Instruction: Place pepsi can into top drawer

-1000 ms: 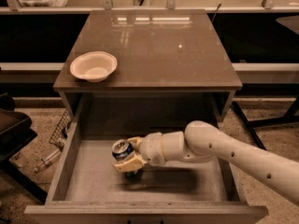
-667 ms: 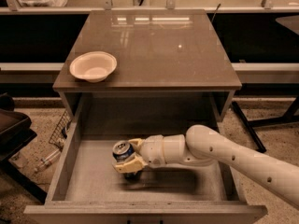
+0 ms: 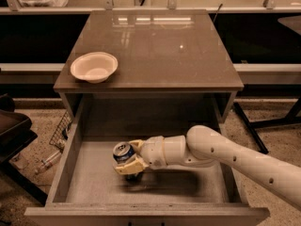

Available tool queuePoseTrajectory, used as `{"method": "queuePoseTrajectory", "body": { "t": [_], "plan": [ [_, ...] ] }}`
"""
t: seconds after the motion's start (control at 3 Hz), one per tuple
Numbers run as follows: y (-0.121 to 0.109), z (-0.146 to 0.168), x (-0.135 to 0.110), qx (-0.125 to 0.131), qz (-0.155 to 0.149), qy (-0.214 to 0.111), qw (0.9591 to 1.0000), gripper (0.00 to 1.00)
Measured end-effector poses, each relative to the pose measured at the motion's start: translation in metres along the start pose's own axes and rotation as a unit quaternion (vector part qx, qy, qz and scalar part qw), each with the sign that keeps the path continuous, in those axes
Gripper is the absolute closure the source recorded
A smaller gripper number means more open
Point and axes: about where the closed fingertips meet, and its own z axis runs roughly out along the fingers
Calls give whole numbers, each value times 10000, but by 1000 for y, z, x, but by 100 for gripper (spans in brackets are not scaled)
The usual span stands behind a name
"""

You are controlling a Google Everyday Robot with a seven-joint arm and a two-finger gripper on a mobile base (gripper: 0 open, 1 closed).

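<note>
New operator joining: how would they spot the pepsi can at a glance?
Start at the brown cabinet; its top drawer is pulled open below. Inside, left of centre, the end effector is releasing the pepsi can: small, dark blue, silver-topped, unlike the wide white bowl up on the cabinet top.

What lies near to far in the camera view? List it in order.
Front wall of the top drawer → pepsi can, being released by the end effector inside the drawer → white bowl on the cabinet top.
</note>
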Motion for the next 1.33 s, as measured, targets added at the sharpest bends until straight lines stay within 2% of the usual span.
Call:
{"method": "queuePoseTrajectory", "body": {
  "t": [0.67,1.0,1.33],
  "plan": [
    [2,3,-1,-35,-8,0,10000,13],
    [3,4,-1,-52,-12,0,10000,0],
    [3,4,-1,-53,-12,0,10000,0]
  ]
}}
